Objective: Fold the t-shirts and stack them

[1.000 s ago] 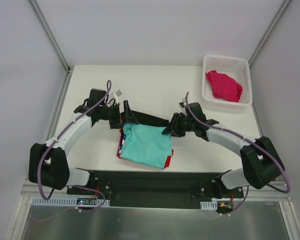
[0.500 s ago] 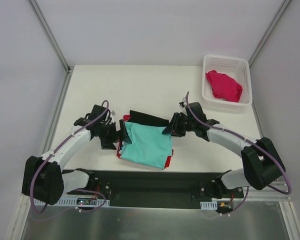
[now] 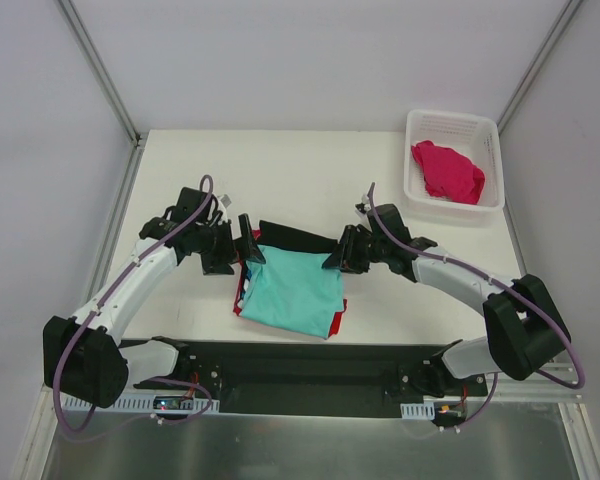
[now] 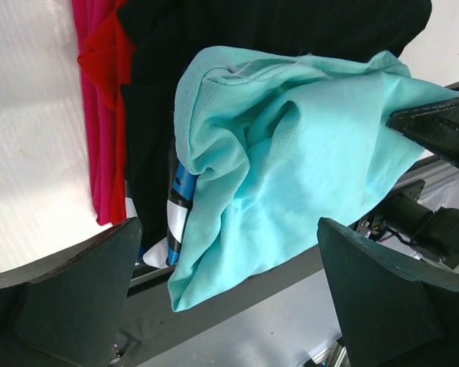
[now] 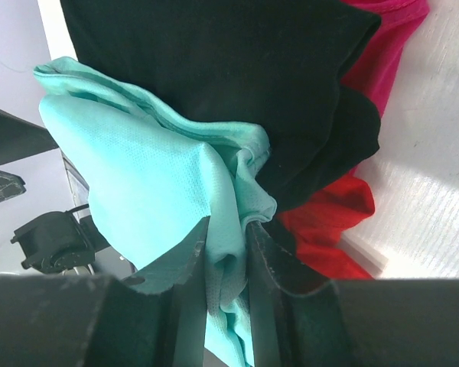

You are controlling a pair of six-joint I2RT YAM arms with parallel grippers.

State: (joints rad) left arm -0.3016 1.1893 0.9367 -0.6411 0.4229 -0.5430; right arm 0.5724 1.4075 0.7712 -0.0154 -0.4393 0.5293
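Your right gripper [image 5: 226, 252] pinches the teal shirt [image 3: 292, 292] at its far right corner, left gripper [image 3: 248, 243] gapes wide by the far left; grip there, it's limp.

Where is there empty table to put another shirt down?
The far strip of the white table, from its left edge across to the white plastic lattice basket, is bare. The middle is crowded: the open left gripper and the right gripper, pinching the mint-teal cloth shirt, close in from both sides.
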